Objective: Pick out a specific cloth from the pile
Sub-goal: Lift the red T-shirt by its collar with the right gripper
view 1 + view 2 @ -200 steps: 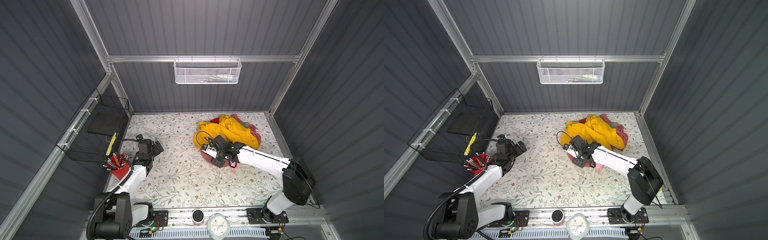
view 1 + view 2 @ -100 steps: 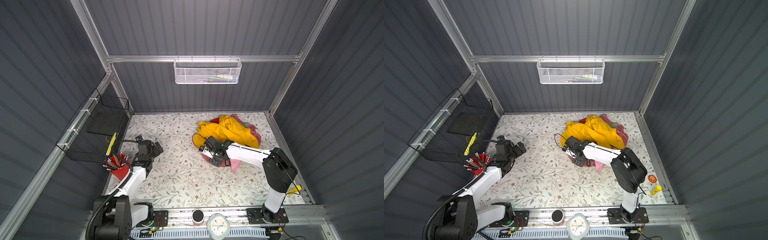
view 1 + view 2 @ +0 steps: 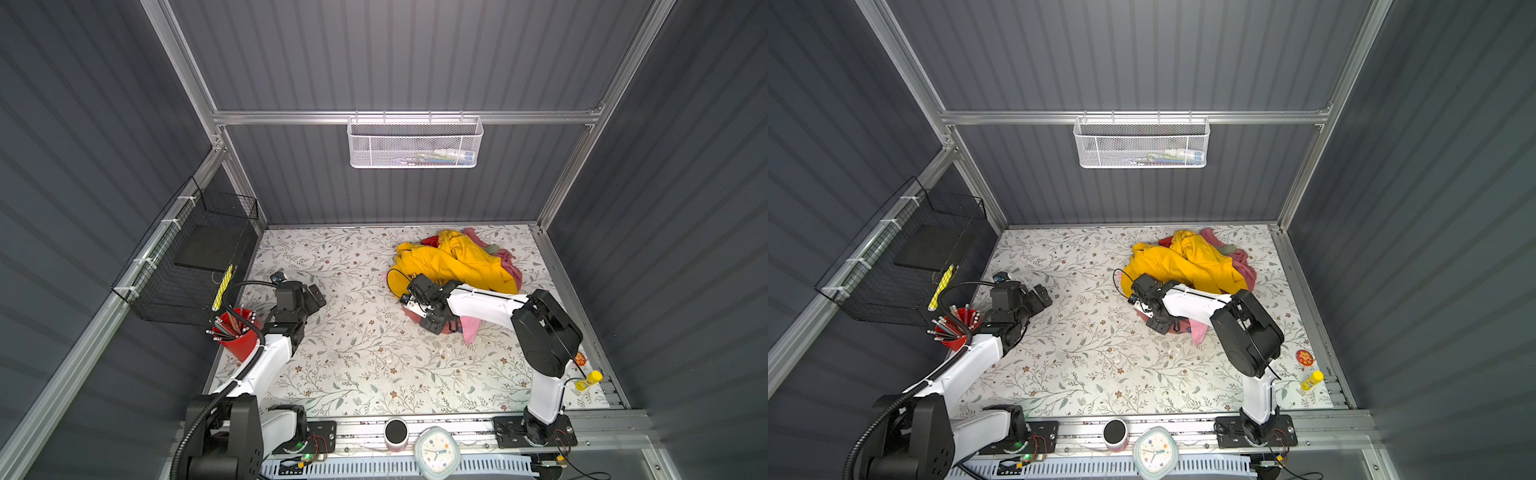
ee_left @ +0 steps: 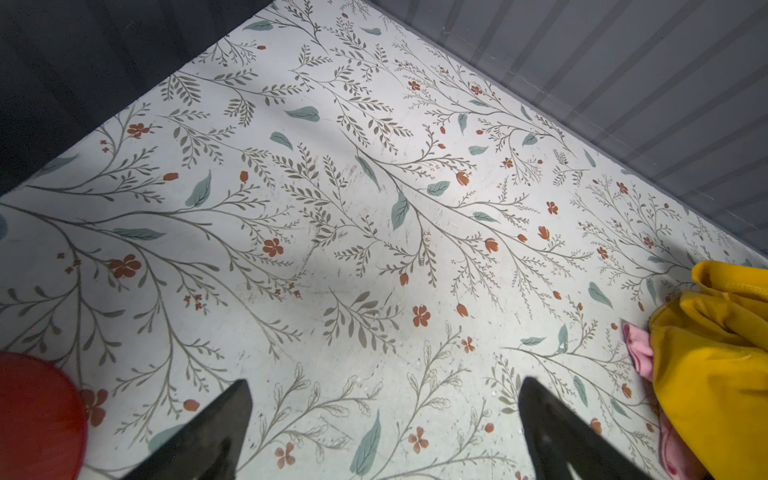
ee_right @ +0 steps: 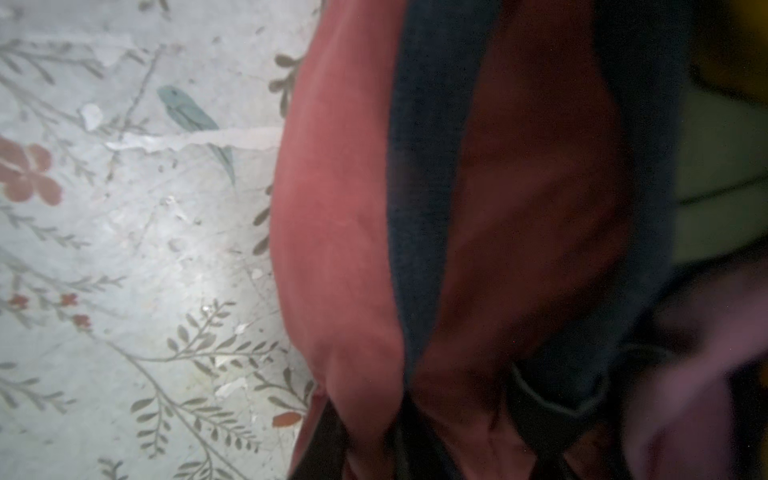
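Two grippers present; one engaged. Step in hand: grasp. The right gripper [image 3: 441, 325] is clenched on the cloth [image 5: 340, 232], salmon fold and navy trim bunched between the jaws at the edge of the pile [image 3: 1187, 266]. Next move likely calls for drawing it from beneath the yellow T-shirt [image 3: 457, 264]. The left gripper [image 4: 384, 382] hangs released.

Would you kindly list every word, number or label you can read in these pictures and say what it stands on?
Nothing can be read for certain.
Dark lettering on the yellow T-shirt: folded and too small.
Numerals on the rounded white table clock: too small.
Print on the round orange sticker: blurred.
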### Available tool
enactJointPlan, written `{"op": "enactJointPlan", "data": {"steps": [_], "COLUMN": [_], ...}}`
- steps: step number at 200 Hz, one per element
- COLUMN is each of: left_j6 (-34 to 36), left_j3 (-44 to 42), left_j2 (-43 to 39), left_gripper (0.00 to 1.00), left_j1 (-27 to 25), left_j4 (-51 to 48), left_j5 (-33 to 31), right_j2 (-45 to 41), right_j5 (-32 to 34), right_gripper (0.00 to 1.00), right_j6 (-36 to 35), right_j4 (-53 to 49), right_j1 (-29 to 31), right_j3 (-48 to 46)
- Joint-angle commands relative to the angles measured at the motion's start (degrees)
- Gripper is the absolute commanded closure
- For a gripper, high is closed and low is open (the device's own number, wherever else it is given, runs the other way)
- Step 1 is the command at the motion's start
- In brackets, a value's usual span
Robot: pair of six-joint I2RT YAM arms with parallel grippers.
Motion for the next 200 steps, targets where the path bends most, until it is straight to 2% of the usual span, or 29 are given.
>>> {"op": "enactJointPlan", "data": {"steps": [1, 7, 59, 143, 165, 200], "left_j6": [-0.8, -0.8, -0.2, 0.8, 0.9, 1.0], "left_j3": [-0.6, -0.6, -0.4, -0.3, 0.0, 0.4], "left_j2": [-1.2, -1.2, -1.3, -0.3, 0.2, 1.0], "left_gripper": [0.00, 0.00, 0.00, 0.00, 0.00, 0.00], "left_j1": [-0.2, -0.2, -0.2, -0.5, -0.7, -1.3], "left_j4": [-1.3, -1.3, -1.9, -2.2, -2.2, -2.2], "left_j5": [-0.7, -0.7, -0.3, 0.5, 0.7, 0.7], "right_j2": [-2.3, -3.0, -12.2, -28.4, -30.6, -31.0], "right_j5": [-1.2, -1.5, -5.8, -16.5, -18.6, -17.9], "right_gripper": [0.97, 1.00, 1.00, 1.00, 1.00, 1.00], "right_j6": [0.0, 0.0, 0.1, 3.6, 5.2, 9.0], "right_j4": [-0.8, -0.7, 0.6, 5.4, 6.4, 5.6], "right_j1": [-0.4, -0.4, -1.3, -8.3, -10.6, -15.6], "right_j3": [0.0, 0.0, -0.8, -0.3, -0.1, 1.3]}}
